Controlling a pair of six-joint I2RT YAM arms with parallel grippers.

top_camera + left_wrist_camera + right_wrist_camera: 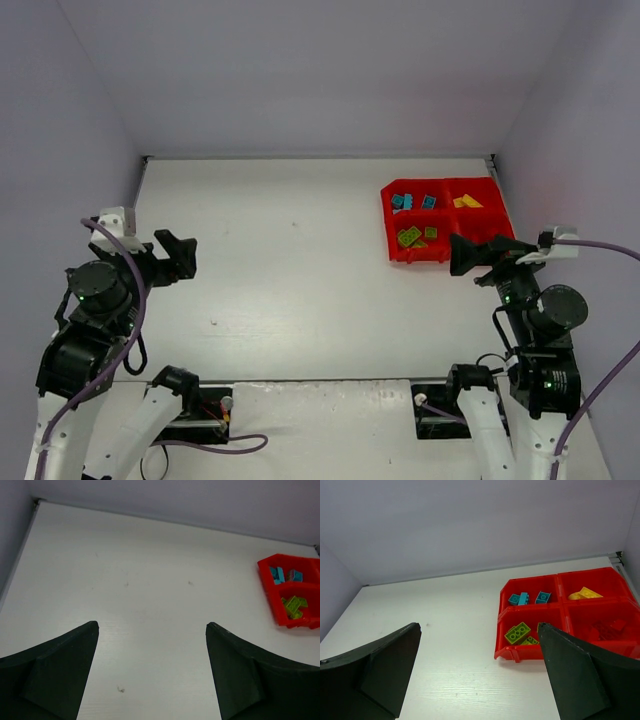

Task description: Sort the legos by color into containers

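Observation:
The red tray (388, 225) sits at the table's far right, and all the legos I see lie in its containers. Cyan bricks (522, 599) fill the far-left section, yellow ones (585, 593) the far-right. Lime green bricks (518, 632) lie in the near-left section and red bricks (607, 627) in the near-right. My right gripper (479, 625) hangs open and empty just in front of the tray's near edge (520, 652). My left gripper (152, 625) is open and empty over bare table at the left, far from the tray (266, 585).
Grey walls close the table on the left, back and right. The tray stands close to the right wall. A few small dark specks (120, 689) mark the white tabletop. Both arm bases and cables sit at the near edge.

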